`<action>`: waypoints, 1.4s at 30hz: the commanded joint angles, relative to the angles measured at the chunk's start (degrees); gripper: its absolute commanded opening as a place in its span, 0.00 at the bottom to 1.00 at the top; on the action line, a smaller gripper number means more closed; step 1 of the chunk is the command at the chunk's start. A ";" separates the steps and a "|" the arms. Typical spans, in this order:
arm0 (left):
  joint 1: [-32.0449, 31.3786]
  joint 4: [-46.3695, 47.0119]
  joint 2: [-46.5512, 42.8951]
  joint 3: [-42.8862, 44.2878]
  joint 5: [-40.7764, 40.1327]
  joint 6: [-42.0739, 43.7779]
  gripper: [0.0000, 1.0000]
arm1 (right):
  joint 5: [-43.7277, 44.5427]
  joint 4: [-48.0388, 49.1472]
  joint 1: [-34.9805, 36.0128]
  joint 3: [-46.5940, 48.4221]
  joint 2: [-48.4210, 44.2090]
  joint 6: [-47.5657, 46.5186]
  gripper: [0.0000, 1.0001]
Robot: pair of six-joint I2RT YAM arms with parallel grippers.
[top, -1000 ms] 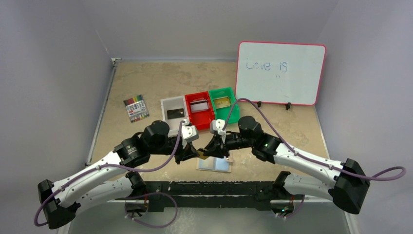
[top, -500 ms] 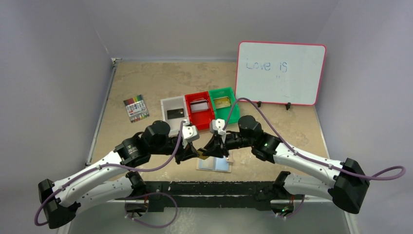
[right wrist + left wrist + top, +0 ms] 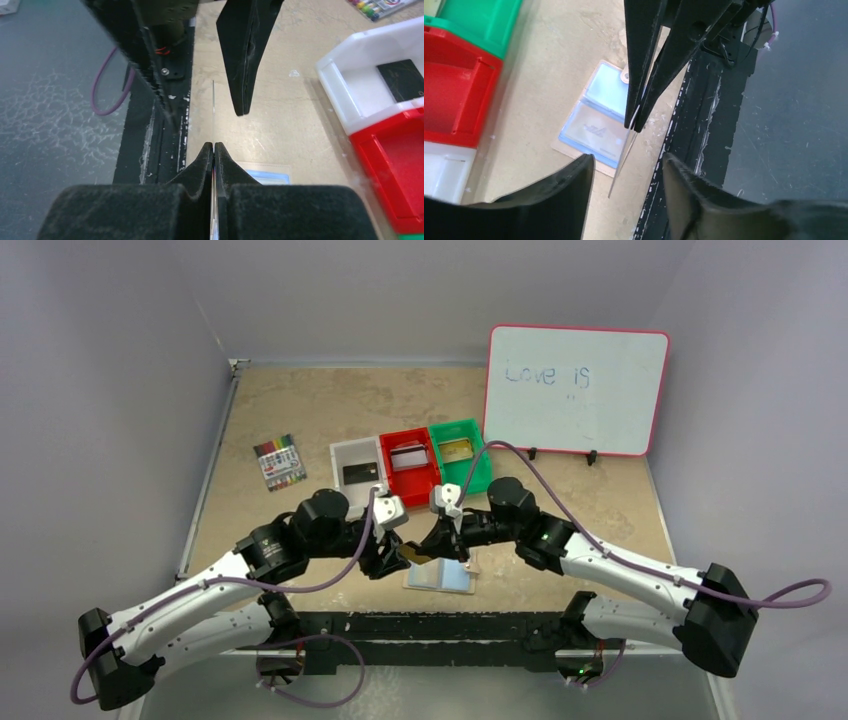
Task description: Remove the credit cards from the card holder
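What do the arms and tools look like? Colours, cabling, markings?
The arms are a matched pair. The left arm and right arm have white link shells with black joint housings and black bases. A purple cable loops along each. Pale camera blocks sit at the wrists. The left tool and right tool each have two black tapered fingers. No markings are legible.

Left arm and right arm: white shells, chunky black joints, looping purple cables, left gripper and right gripper all black.
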 commanded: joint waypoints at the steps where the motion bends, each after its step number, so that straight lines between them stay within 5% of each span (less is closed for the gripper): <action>1: -0.03 3.72 -2.05 -0.24 -4.73 -2.01 0.60 | 6.29 -0.27 -0.01 3.08 -1.78 -2.43 0.00; 5: -0.01 5.61 -5.25 -0.73 -13.50 -2.78 0.70 | 16.80 -5.80 -0.02 5.12 -2.19 -4.08 0.00; 12: -0.01 9.48 -14.81 -4.74 -38.06 -2.91 0.73 | 39.45 -5.70 -0.06 4.62 -4.86 -12.15 0.00; 20: -0.03 10.77 -18.22 -10.12 -49.60 -4.78 0.74 | 56.90 0.15 -0.75 4.23 -1.52 -23.88 0.00; 32: -0.03 12.06 -20.66 -12.51 -60.96 -3.12 0.77 | 38.48 -1.78 -16.38 12.63 11.33 -33.20 0.00; 42: -0.03 11.25 -21.78 -12.77 -60.51 -1.59 0.77 | 31.20 -4.71 -21.16 20.77 20.89 -44.72 0.00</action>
